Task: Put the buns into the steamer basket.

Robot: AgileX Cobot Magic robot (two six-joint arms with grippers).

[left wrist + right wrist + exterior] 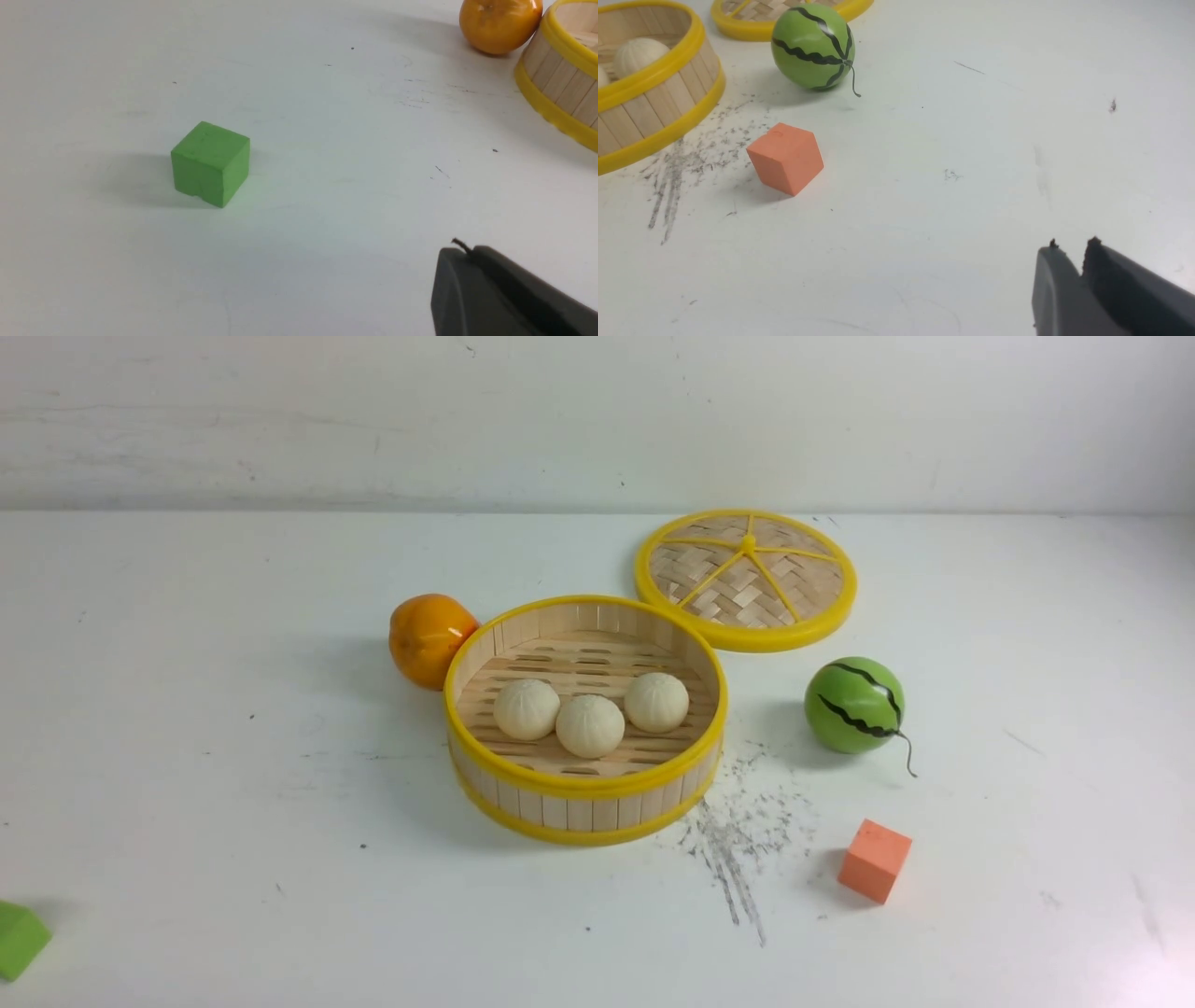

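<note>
Nearest me, a green foam cube (19, 939) sits at the lower left of the white tabletop (233, 859). Both hands are pulled clear: left hand (460, 249) closed on nothing, right hand (1069, 249) slightly parted, empty. Three cream-white pleated round buns (590, 709) lie in a row inside the round bamboo steamer basket with yellow rims (583, 789), centre frame, mouth upward. Round things, no long axis. I judge the task done.

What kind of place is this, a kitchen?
Probably not: it looks like a test bench. A bare, scuffed white table holds a toy watermelon, foam cubes and a small steamer basket.
</note>
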